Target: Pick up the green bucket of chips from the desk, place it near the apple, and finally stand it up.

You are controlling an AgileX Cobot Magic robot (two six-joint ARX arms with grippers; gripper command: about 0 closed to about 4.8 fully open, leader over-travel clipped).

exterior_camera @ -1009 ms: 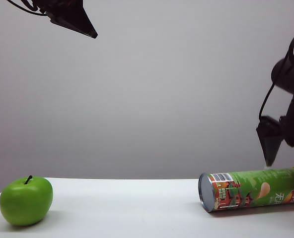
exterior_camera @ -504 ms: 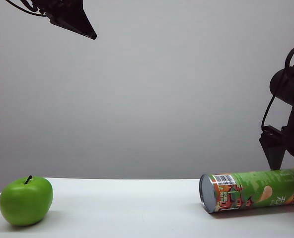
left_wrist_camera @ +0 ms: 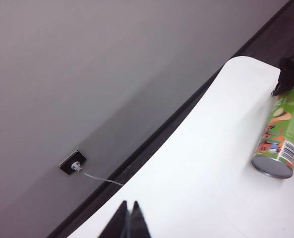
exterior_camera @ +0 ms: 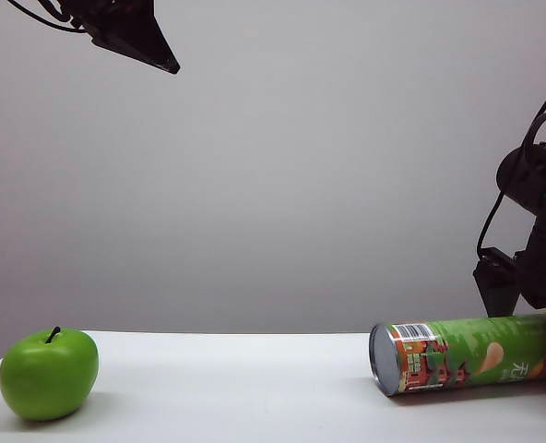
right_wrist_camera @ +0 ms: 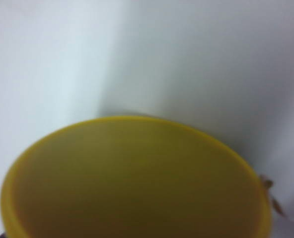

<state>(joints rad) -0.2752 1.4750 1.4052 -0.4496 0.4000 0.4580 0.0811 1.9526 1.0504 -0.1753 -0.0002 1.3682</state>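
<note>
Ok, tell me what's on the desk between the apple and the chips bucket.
Nothing: the exterior view shows only bare white desk between the apple and the lying green bucket of chips.

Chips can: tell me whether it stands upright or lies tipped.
Tipped. The green bucket of chips lies on its side on the desk, silver bottom toward the apple.

The left end effector hangs high at eleven o'clock, its fingertips pressed together. The right end effector sits low at three o'clock, fingers spread wide.
</note>
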